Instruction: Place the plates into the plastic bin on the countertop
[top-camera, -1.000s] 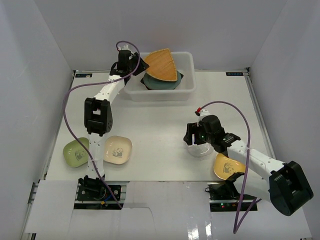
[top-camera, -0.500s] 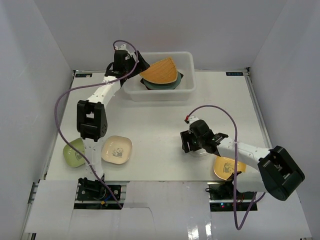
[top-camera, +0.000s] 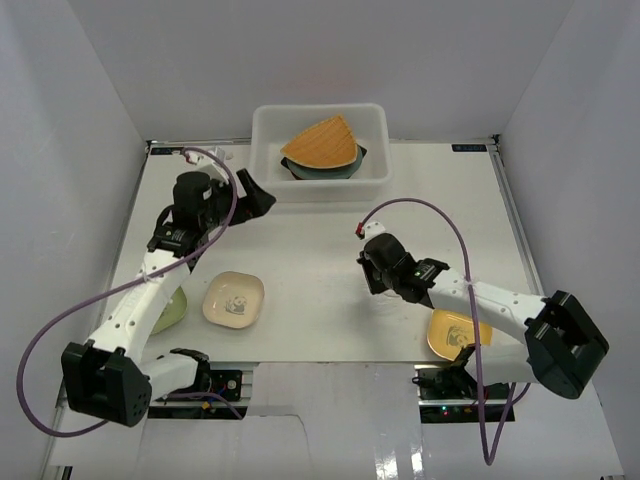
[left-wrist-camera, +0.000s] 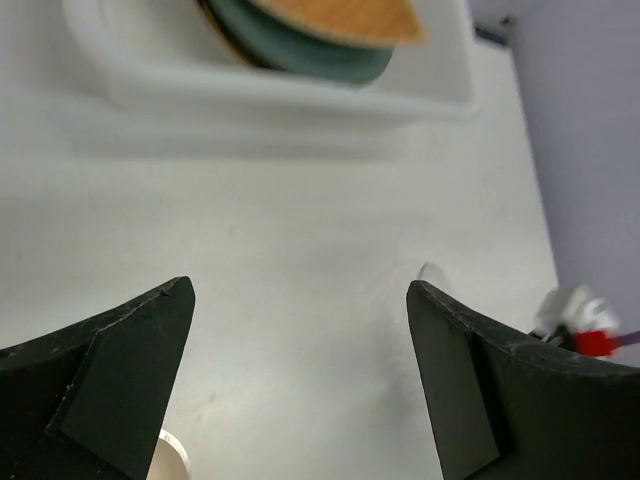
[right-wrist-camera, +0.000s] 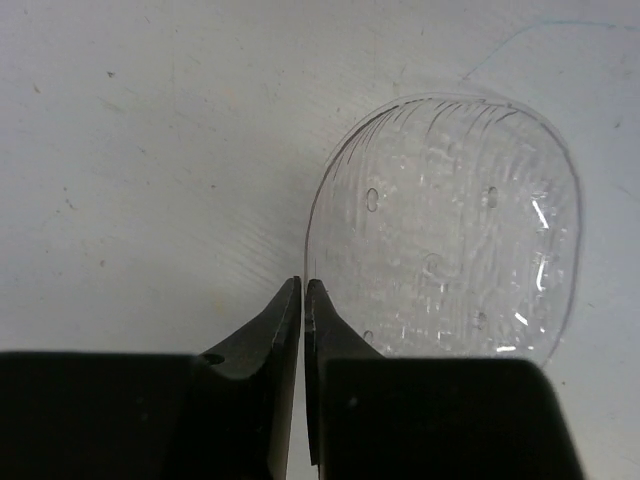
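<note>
Firmly, the right gripper (right-wrist-camera: 302, 285) is pinched together on the thin rim of the clear glass plate (right-wrist-camera: 450, 230) — ribbed, dimpled, rounded, lying flat on the white countertop (right-wrist-camera: 150, 150) just ahead of the fingers; the left gripper (left-wrist-camera: 298, 290) hovers spread wide and empty; beyond it sits the translucent plastic bin (left-wrist-camera: 300, 100) — inside, an orange woven fan plate (top-camera: 322, 143) atop a teal plate (left-wrist-camera: 300, 45).

Right end effector (right-wrist-camera: 303, 282) now on plate (right-wrist-camera: 450, 230)
</note>
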